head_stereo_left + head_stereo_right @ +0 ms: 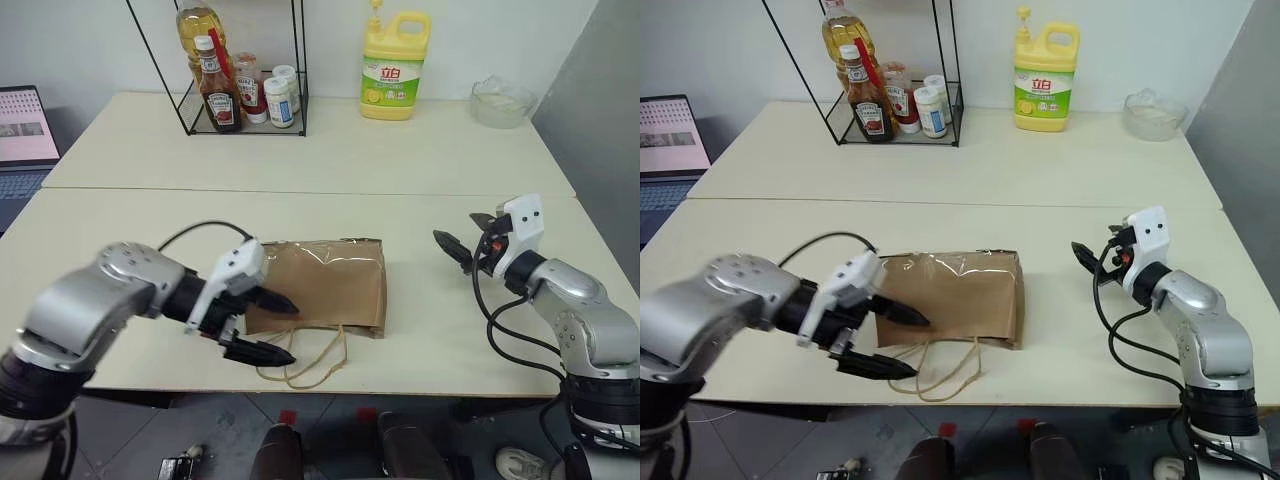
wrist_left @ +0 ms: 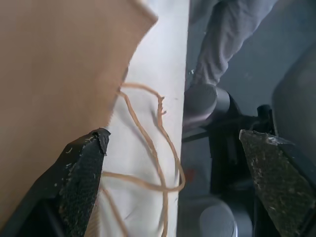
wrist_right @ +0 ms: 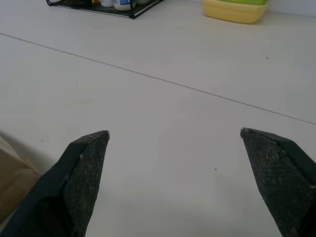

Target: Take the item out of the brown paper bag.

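Observation:
The brown paper bag (image 1: 325, 283) lies flat on the middle of the table, its tan cord handles (image 1: 312, 366) trailing toward the near edge. The item is hidden. My left gripper (image 1: 291, 330) is open at the bag's near left corner, one finger over the paper and the other beside the handles. The left wrist view shows the bag (image 2: 54, 74) and the looped handles (image 2: 154, 148) between its spread fingers (image 2: 81, 177). My right gripper (image 1: 457, 232) hovers open to the right of the bag, apart from it, with bare table between its fingers (image 3: 86, 163).
A black wire rack (image 1: 240, 110) with an oil bottle, ketchup and jars stands at the back left. A yellow detergent jug (image 1: 394, 70) and a glass bowl (image 1: 502, 100) stand at the back. A laptop (image 1: 25, 130) sits far left. The table's near edge (image 1: 400, 385) runs just past the handles.

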